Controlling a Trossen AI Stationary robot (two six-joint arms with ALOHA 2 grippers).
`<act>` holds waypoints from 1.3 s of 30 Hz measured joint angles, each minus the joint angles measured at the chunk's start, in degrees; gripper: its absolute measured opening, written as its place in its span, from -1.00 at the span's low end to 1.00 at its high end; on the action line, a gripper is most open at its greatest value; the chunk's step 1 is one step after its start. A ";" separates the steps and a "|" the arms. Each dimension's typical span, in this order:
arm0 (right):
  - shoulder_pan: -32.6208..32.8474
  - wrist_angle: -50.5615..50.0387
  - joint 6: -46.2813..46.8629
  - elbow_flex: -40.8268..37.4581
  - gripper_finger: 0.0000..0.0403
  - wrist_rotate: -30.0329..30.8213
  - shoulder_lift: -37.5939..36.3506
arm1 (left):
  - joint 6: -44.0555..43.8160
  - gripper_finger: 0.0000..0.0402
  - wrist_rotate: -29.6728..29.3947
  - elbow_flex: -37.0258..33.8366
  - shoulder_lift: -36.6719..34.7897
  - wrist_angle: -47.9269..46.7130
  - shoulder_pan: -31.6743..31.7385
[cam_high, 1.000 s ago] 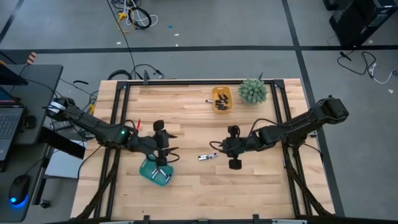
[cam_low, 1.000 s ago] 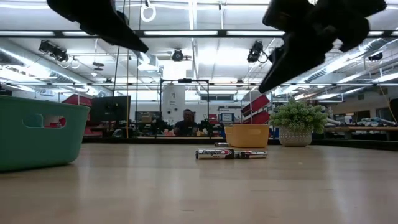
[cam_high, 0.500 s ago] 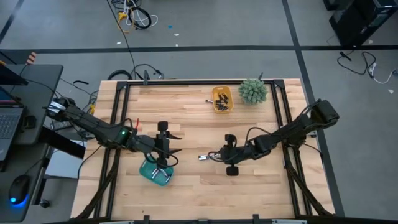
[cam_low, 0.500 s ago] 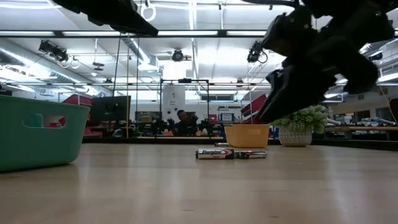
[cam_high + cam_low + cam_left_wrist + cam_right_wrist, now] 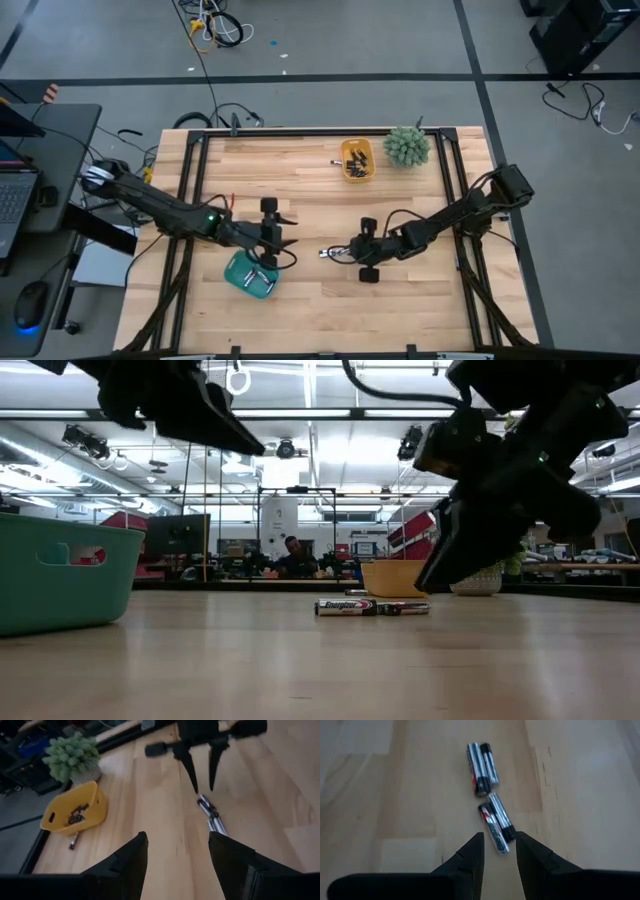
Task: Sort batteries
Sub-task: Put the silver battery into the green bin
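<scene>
Down at table level, nearest my low camera, the teal bin (image 5: 60, 572) sits off to one side, and mid-table lie the batteries (image 5: 372, 607) I'm after, end to end on the bare wood. My right gripper (image 5: 345, 251) hangs just above them, fingers parted a little and holding nothing. Through its wrist camera I count four cells (image 5: 489, 823): two side by side, then a second pair, touching the first, almost between my fingertips (image 5: 472, 851). I'd judge them light, rigid and slick. They're round, so they'll roll if nudged sideways. Best to pinch one across its middle, jaws square to its length, and the neighbour pressed against it will make that tight. Over to my left gripper (image 5: 283, 231): it's half open and empty, hovering beside the teal bin. Farther back, the yellow tray (image 5: 357, 160) already has several cells in it, with one more cell (image 5: 73, 840) lying on the wood just outside its wall. Beside that stands the little potted plant (image 5: 407, 146). Beyond the table edge a person (image 5: 292, 555) sits in the room.
</scene>
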 joint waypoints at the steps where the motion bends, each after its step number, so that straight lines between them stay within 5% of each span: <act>1: -0.03 -0.78 0.18 -0.02 -0.51 -0.02 0.01 | -0.08 0.03 -0.02 0.00 0.88 -0.03 0.00; 20: -0.35 -4.10 -0.32 -0.36 -0.51 -1.31 -0.02 | -0.64 0.03 -0.18 -0.02 9.18 10.44 0.04; 27: -0.16 -29.03 5.24 2.06 -0.51 -7.37 -7.04 | -0.16 0.03 -0.28 0.00 9.16 12.03 0.07; 34: 1.38 -48.07 14.69 2.69 -0.51 -7.30 -19.06 | -0.21 0.03 -0.31 0.00 9.16 11.73 0.07; 39: 2.98 -51.00 21.28 1.22 -0.51 -5.55 -24.72 | -0.29 0.03 -0.31 0.00 9.14 11.74 0.07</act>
